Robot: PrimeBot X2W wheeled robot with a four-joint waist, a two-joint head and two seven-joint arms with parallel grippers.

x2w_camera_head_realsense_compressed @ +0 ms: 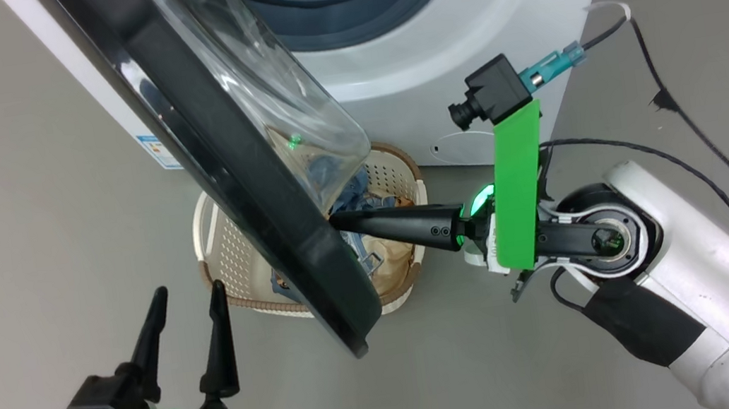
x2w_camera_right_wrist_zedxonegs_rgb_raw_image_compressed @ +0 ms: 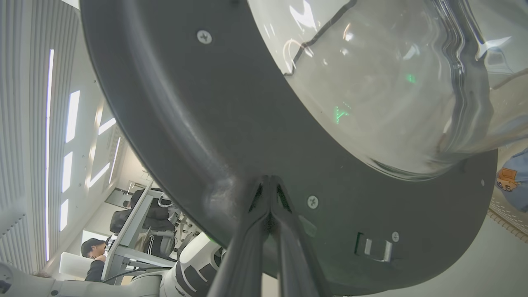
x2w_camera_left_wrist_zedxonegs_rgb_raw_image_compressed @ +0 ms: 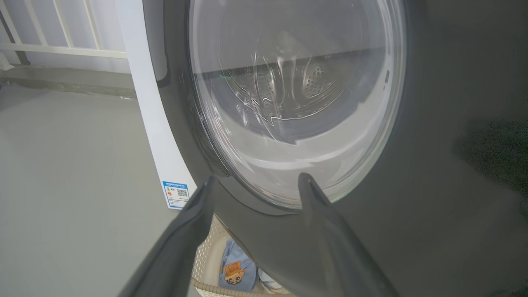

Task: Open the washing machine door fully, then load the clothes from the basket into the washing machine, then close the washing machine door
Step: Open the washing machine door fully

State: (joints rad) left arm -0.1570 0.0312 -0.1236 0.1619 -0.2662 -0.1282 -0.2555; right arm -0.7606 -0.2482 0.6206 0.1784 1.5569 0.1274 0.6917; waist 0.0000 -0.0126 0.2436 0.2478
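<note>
Door (x2w_camera_head_realsense_compressed: 224,167) partly open above basket (x2w_camera_head_realsense_compressed: 400,156) of clothes (x2w_camera_head_realsense_compressed: 360,198) | right jaws together, tips against door's inner ring | left jaws apart, empty, facing door's outer side

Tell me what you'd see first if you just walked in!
The big black-ringed washing machine door stands part open, slanting across the middle. The right gripper, shut, has its tips at the door's inner face, reaching in from the right. Below sits the basket of clothes.
</note>
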